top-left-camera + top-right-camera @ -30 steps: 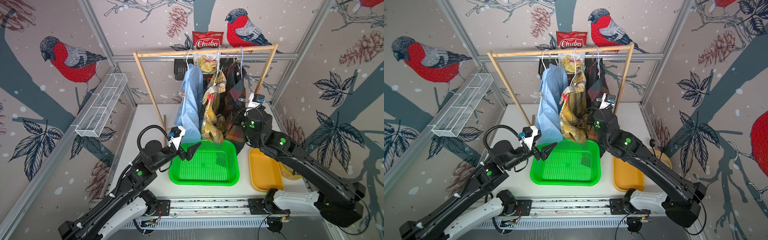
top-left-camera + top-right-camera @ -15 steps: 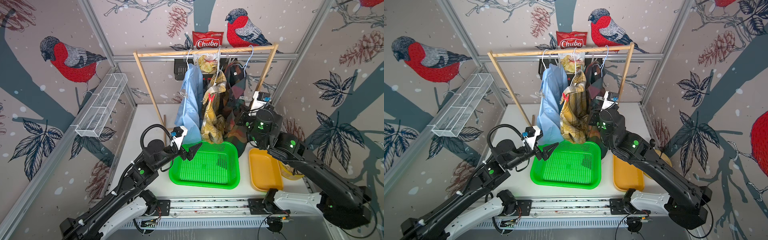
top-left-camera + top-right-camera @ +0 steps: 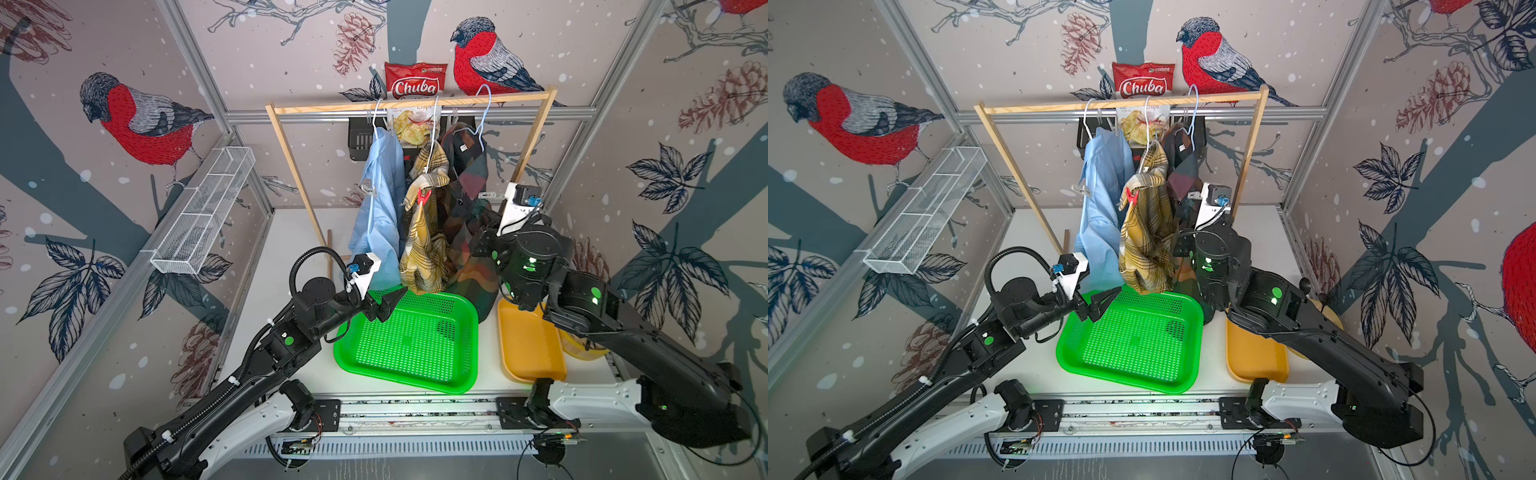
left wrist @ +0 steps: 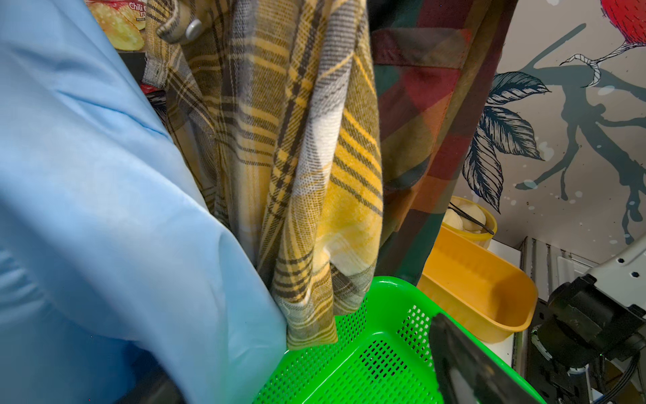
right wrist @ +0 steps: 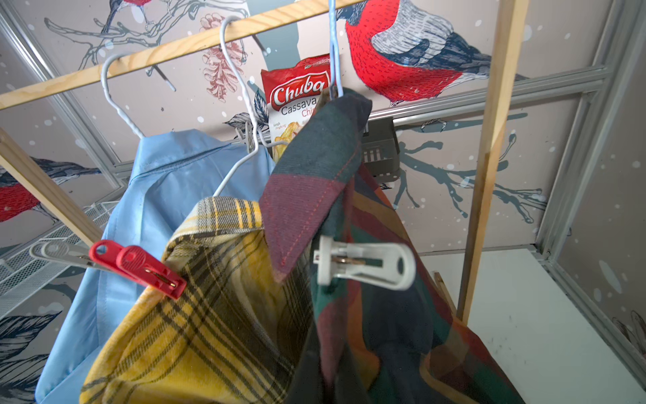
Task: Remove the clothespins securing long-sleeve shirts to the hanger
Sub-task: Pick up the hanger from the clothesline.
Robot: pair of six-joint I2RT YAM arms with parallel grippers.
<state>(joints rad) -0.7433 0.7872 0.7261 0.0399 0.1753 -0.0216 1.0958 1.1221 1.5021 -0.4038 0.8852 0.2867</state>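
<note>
The left gripper (image 3: 392,302) hovers over the far left corner of the green basket (image 3: 409,347) on the tabletop (image 3: 286,245). Its fingers (image 4: 465,367) are spread wide and empty, near the hem of the light blue shirt (image 3: 380,199). That shirt hangs leftmost on the wooden rail (image 3: 415,101), with a clear clothespin (image 3: 368,188) clipped to its left side. Next hangs the yellow plaid shirt (image 3: 424,245), a red clothespin (image 3: 423,196) biting its bunched shoulder. Rightmost is the dark plaid shirt (image 3: 469,174) on a tilted blue hanger (image 3: 484,112); a white clothespin (image 5: 363,262) grips it below the collar. The right gripper (image 3: 484,243) sits against this shirt, its fingers pinching its fabric. An orange tray (image 3: 528,345) lies right of the basket.
</note>
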